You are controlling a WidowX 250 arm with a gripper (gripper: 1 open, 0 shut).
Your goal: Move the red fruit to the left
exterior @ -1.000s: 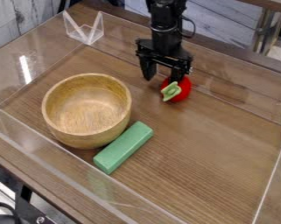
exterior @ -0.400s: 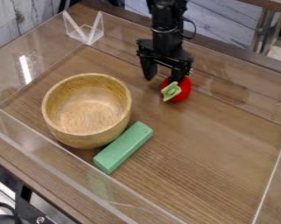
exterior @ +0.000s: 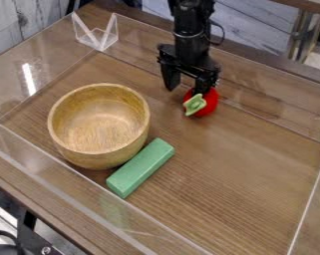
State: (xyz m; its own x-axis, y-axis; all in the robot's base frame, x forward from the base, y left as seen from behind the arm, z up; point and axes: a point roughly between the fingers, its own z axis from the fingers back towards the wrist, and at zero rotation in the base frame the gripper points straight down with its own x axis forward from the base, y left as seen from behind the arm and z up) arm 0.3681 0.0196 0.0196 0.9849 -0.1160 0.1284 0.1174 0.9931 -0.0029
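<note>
The red fruit [exterior: 201,101], a round soft-looking toy tomato with a green stem, lies on the wooden table right of centre. My gripper [exterior: 186,85] points straight down just to the fruit's upper left, its black fingers [exterior: 166,82] spread open and low near the table. Nothing sits between the fingers; the fruit rests beside the right finger, and I cannot tell whether they touch.
A wooden bowl [exterior: 100,124] stands at the left, with a green rectangular block [exterior: 141,166] lying by its lower right. A clear plastic stand [exterior: 95,33] sits at the back left. Transparent walls [exterior: 309,199] ring the table.
</note>
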